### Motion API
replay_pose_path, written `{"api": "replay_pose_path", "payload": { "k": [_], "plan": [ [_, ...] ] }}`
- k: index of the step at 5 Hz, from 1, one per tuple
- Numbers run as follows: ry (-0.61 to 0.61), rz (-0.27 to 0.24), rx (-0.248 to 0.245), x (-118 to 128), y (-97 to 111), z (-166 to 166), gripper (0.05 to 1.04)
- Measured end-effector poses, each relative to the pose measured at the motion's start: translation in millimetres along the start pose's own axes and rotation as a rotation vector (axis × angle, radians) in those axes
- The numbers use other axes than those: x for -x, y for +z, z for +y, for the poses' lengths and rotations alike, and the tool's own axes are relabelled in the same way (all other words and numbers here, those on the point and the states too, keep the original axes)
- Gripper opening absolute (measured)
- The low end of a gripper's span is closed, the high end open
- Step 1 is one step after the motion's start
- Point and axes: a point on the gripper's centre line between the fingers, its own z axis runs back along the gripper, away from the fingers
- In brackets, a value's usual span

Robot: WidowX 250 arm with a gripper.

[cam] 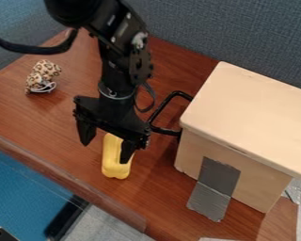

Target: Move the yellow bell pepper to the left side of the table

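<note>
1. Low in the centre of the frame, the yellow bell pepper (113, 162) lies lengthwise on the wooden table (59, 117). We expect a light, hollow piece, fairly stiff and somewhat slippery, so a gentle squeeze should do.
2. The claw (105, 153) hangs over it with its fingers apart, one left of the pepper, the other overlapping its right side in our view. We can't tell whether that one touches. We'd pinch across the narrow middle; gripping near an end could let it swivel or squirt out.
3. Nearest us, the table's front edge strip (77, 187) slants from the left side of the frame down towards bottom centre. The pepper sits near it, so we'd lift before travelling rather than push.
4. Right of the pepper stand the tan box (247, 113) and its black wire loop (159, 110); we'd carry away from both.
5. Wood runs leftward between the front edge and the spotted bundle (43, 73) at upper left. We'd set the pepper down on that stretch, short of the bundle and its pale cord.
</note>
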Motion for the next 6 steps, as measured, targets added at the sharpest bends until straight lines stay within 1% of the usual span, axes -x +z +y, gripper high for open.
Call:
{"api": "replay_pose_path", "payload": {
  "k": [1, 2, 3, 4, 5, 6],
  "plan": [
    [0.032, 0.072, -0.013, 1, -24, 1, 1.000],
    [0.044, 0.091, -0.014, 1, -33, 1, 0.948],
    [0.013, 0.079, -0.006, 0, -33, 0, 0.809],
    [-0.014, -0.007, 0.007, -9, -7, 1, 0.808],
    [-0.007, -0.089, 0.018, -14, 20, 21, 0.808],
    [0.038, -0.053, 0.056, -11, 15, 51, 0.808]
  ]
}}
